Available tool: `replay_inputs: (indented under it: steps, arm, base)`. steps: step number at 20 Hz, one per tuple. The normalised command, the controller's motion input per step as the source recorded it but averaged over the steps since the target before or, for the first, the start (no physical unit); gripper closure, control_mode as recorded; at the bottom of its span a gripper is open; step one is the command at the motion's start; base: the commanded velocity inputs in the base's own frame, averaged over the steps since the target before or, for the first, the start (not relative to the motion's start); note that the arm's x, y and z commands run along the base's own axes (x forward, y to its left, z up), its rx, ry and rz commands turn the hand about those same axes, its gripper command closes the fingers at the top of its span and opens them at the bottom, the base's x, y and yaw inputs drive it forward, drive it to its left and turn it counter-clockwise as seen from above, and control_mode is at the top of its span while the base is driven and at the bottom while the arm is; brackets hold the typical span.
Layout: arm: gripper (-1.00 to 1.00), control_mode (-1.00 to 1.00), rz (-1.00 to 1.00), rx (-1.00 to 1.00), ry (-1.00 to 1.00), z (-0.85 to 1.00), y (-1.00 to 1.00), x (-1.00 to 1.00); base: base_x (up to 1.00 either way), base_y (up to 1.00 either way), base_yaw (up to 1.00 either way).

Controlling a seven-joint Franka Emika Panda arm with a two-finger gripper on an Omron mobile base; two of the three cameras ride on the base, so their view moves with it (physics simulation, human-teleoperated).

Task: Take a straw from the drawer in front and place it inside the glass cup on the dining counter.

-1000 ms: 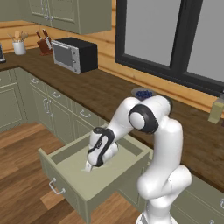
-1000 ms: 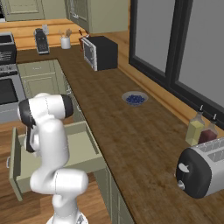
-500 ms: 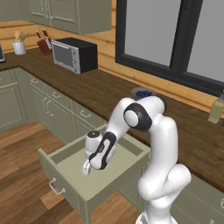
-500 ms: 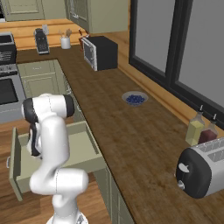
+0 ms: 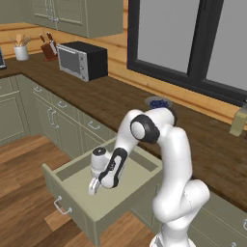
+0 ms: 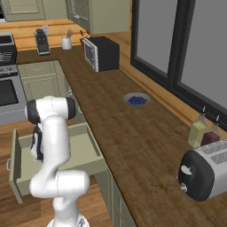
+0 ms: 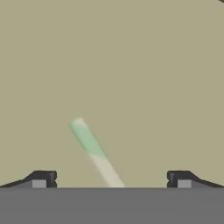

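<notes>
Gripper (image 5: 92, 187): one, two dark fingers, lowered inside the wide, shallow sage-green box drawer (image 5: 72, 212). In the hand view the fingertips (image 7: 43, 179) stand wide apart, nothing clamped between them.

Drawer: one, pulled out from under the dark-brown wooden worktop (image 6: 133, 133). Its front panel carries one small silver bar handle (image 5: 61, 206). The low walls rise on all sides of the hand; the side wall (image 6: 93, 144) lies toward the arm, the front wall ahead of the hand. Open pale floor spreads around the fingers in the hand view.

Straw (image 7: 94, 151): one, thin, straight, pale stick with a greenish end. It lies flat on the drawer floor, between the two fingertips and nearer the left one in the hand view. Its long axis runs diagonally, the greenish end pointing away from the hand and leftward, the whitish end running under the view's bottom edge. The fingers do not touch it.

Worktop items, well apart from the hand: one black microwave (image 5: 82, 59), one small bowl of dark berries (image 6: 136, 99), one dark toaster (image 6: 205, 173), two bottles (image 6: 205, 131).
</notes>
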Motion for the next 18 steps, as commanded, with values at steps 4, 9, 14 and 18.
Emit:
replay_inputs:
  steps: [4, 9, 14, 18]
  arm:
    - [-1.00, -1.00, 0.00, 0.00, 0.00, -0.14, 0.00, 0.34]
    - [-1.00, -1.00, 0.00, -0.01, 0.00, -0.12, 0.00, 0.14]
    - [1.00, -1.00, 0.00, -0.03, 0.00, -0.16, 0.00, 0.02]
    - [1.00, -1.00, 0.00, -0.02, 0.00, -0.26, 0.00, 0.04]
  base:
    - [0.00, 0.00, 0.00]
    - [0.00, 0.00, 0.00]
    - [0.00, 0.00, 0.00]
    - [0.00, 0.00, 0.00]
